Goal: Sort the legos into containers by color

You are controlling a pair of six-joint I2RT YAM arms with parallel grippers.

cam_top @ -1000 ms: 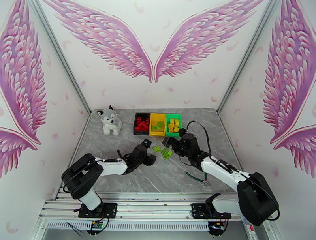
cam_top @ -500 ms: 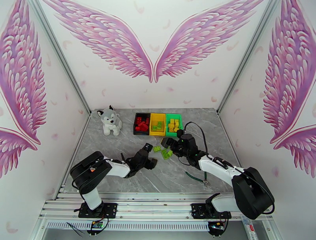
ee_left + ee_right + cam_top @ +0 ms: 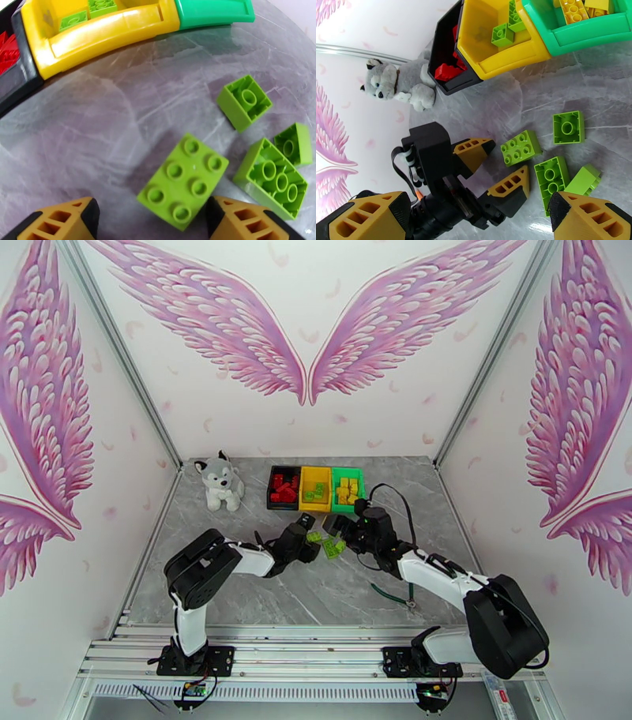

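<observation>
My left gripper point(image 3: 152, 215) is spread wide and low over the tabletop point(image 3: 98, 130), holding nothing. A light green six-stud brick point(image 3: 183, 181) lies between its fingers, studs up and turned at an angle to them. Three more green bricks lie just to that brick's right: a long one point(image 3: 272, 177) and two small ones point(image 3: 244, 102) point(image 3: 294, 144), all showing their hollow undersides. My right gripper point(image 3: 338, 528) hangs open above the same cluster, also carrying nothing.

The six-stud brick looks light, rigid and glossy, so I judge it could skate or twist if I pinch it corner to corner. The two long flat sides are the place to take it, after I turn my wrist to square up. The long brick sits very near, possibly touching, though I cannot be sure from this angle, and my right-hand finger could nudge it.

Beyond stand the black bin point(image 3: 19, 87), the yellow bin point(image 3: 102, 33) and the green bin point(image 3: 213, 15). The yellow one already holds green bricks, so I would carry this one there.
</observation>
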